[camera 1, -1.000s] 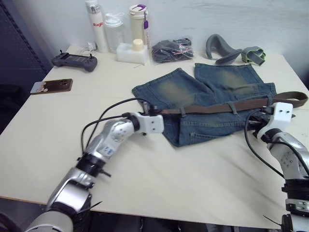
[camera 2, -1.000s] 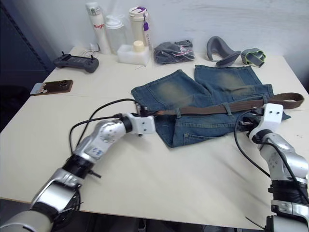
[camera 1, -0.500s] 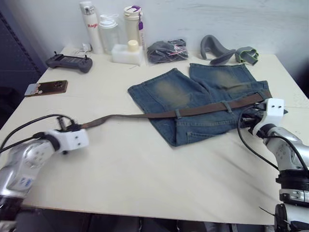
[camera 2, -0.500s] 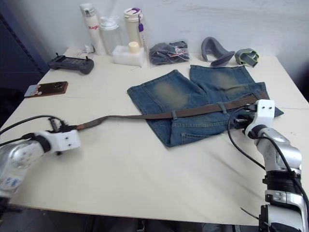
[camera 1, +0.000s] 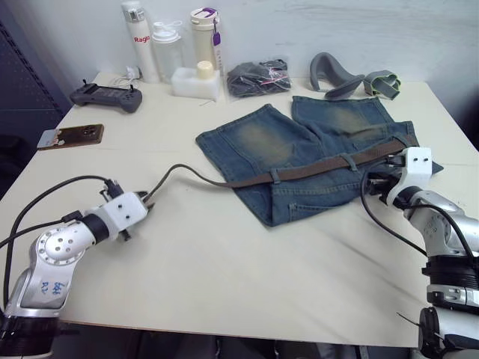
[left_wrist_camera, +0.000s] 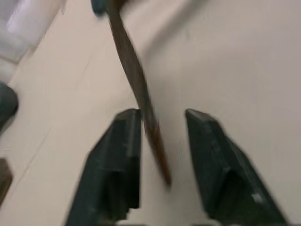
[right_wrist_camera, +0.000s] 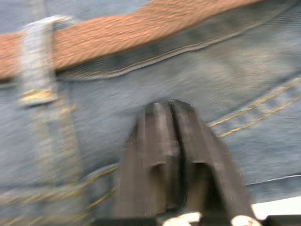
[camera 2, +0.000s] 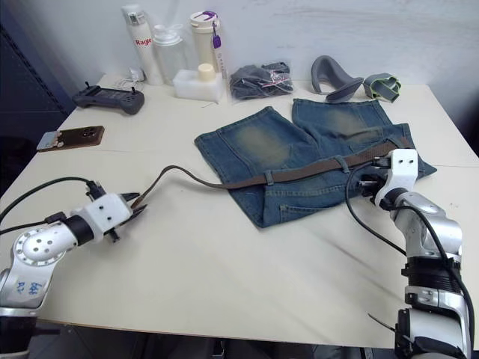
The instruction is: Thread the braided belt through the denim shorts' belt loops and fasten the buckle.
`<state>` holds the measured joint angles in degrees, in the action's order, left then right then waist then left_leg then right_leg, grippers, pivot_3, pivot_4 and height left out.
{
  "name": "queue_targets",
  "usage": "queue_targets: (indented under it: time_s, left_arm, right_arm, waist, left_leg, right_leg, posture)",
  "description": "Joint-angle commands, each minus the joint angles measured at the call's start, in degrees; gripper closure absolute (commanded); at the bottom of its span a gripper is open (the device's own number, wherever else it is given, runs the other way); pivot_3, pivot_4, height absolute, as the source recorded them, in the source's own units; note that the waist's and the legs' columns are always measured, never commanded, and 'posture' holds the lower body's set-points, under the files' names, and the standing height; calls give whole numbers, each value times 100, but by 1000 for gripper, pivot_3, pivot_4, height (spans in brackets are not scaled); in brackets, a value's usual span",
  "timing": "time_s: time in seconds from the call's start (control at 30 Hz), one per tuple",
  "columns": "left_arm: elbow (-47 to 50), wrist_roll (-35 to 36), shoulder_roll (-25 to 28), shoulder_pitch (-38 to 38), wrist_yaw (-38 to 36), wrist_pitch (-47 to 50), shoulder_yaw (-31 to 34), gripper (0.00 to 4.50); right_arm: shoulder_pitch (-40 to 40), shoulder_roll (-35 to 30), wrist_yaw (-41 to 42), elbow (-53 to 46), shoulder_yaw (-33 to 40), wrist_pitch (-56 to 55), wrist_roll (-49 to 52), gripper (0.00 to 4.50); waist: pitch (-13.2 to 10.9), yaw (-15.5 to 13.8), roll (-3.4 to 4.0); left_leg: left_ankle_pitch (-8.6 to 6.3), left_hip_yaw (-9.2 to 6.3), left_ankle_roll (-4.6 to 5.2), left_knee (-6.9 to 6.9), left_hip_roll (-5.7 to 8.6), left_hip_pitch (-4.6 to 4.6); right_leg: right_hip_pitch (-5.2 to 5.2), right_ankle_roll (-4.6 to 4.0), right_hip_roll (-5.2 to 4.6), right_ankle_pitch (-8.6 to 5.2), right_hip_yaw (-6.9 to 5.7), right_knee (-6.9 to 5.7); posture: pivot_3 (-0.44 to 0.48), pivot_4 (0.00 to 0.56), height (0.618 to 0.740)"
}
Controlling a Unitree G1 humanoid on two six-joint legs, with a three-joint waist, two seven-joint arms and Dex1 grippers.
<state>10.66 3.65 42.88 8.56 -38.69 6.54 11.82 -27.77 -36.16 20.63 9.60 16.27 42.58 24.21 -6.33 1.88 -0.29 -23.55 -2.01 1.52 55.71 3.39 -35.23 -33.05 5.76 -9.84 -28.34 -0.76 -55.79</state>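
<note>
The denim shorts [camera 1: 299, 134] lie flat at the table's middle right, waistband toward me. The braided belt [camera 1: 307, 170] runs through the belt loops [camera 1: 276, 176] along the waistband. Its free end curves in a slack arc over the table to my left gripper [camera 1: 146, 209]. That gripper is open, and the belt's brown tip [left_wrist_camera: 134, 75] lies loose between its fingers [left_wrist_camera: 124, 155]. My right gripper [right_wrist_camera: 171, 106] is shut, its tips on the denim just below the belt and beside a loop [right_wrist_camera: 37, 61], at the waistband's right end. The buckle is hidden.
Along the back edge stand bottles [camera 1: 135, 37], a white box [camera 1: 196, 82], a clear bag with a dark bundle [camera 1: 258, 75] and grey curved pieces [camera 1: 337, 75]. A controller [camera 1: 105, 96] and a phone [camera 1: 71, 136] lie at the far left.
My left gripper drew the belt far to the left through the loops, then moved back toward the shorts and opened. The belt went slack. The right gripper stayed at the waistband's right end.
</note>
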Motion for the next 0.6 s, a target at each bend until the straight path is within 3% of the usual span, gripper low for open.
queue_targets:
  time_s: [0.03, 0.1, 0.2, 0.4, 0.5, 0.6]
  left_arm:
    - [490, 1039, 81, 565, -762, 328, -57, 752]
    - [644, 1487, -135, 1055, -930, 847, -388, 0]
    - [584, 1880, -517, 1885, -1175, 1683, -1077, 0]
    - [-854, 1562, -1715, 3316, -1650, 2094, -2548, 0]
    - [-1753, 714, -2141, 3765, -1680, 1489, -3359, 0]
    - [-2651, 376, -2842, 4137, -1433, 1241, -3644, 0]
  right_arm:
    - [114, -347, 403, -718, 216, 266, 272, 2213]
    - [191, -470, 474, -1100, 435, 529, 487, 1199]
    - [457, -732, 753, -1849, 661, 981, 867, 20]
    - [1594, -1573, 1618, -3724, 1154, 1705, 1758, 20]
    - [2019, -1841, 1597, -4286, 1571, 2064, 1944, 20]
    - [2371, -1829, 1332, -4744, 2080, 2395, 2044, 20]
  waist:
    - [-8, -25, 13]
    - [-9, -36, 20]
    - [-11, -94, 28]
    - [-13, -227, 25]
    - [-15, -221, 21]
    - [-22, -192, 10]
  left_leg:
    - [0, 0, 0, -2, 0, 0]
    - [0, 0, 0, -4, 1, -3]
    - [2, -1, -2, -4, 4, -6]
    - [2, -15, 0, -4, 7, -1]
    - [1, -16, 2, -5, 7, -5]
    - [1, -15, 7, -7, 5, -8]
  right_leg:
    - [0, 0, -1, 0, -2, 2]
    - [-1, -1, -4, 0, -5, 6]
    - [8, 0, -5, 0, -5, 19]
    - [39, 5, 0, 2, -16, 40]
    - [49, 5, 0, 2, -18, 63]
    - [55, 5, -3, 2, -26, 92]
  posture:
    - [0, 150, 631]
    - [0, 150, 631]
    - [0, 150, 631]
    - [0, 150, 631]
    - [0, 150, 631]
    - [0, 150, 631]
